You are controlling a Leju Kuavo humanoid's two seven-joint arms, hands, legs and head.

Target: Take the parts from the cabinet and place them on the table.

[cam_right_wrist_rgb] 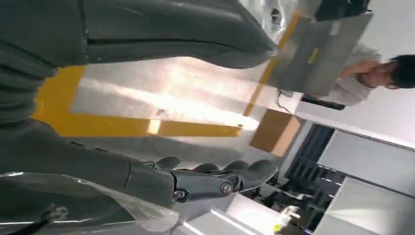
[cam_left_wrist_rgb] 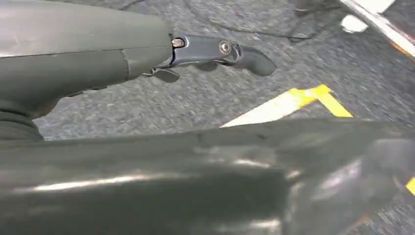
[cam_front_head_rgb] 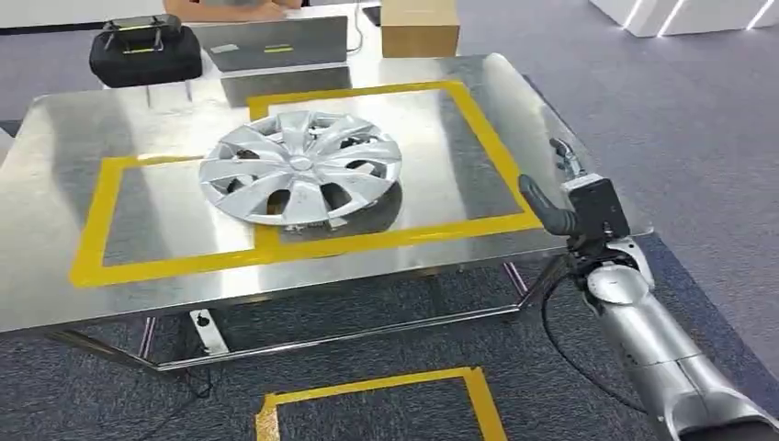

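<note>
A silver wheel cover (cam_front_head_rgb: 300,167) lies flat on the steel table (cam_front_head_rgb: 55,276), straddling the yellow tape between two marked rectangles. My right hand (cam_front_head_rgb: 574,207) hovers at the table's right front corner, well to the right of the wheel cover. Its thumb and fingers (cam_right_wrist_rgb: 215,181) are spread apart with nothing between them, over the yellow-taped tabletop. My left hand (cam_left_wrist_rgb: 98,54) hangs low above the grey carpet, one dark finger (cam_left_wrist_rgb: 220,49) stretched out, holding nothing.
At the table's far edge stand a black case (cam_front_head_rgb: 145,50), a grey laptop (cam_front_head_rgb: 274,43) and a cardboard box (cam_front_head_rgb: 419,26). A person (cam_front_head_rgb: 234,7) sits behind them. A yellow tape square (cam_front_head_rgb: 386,386) marks the carpet in front of the table.
</note>
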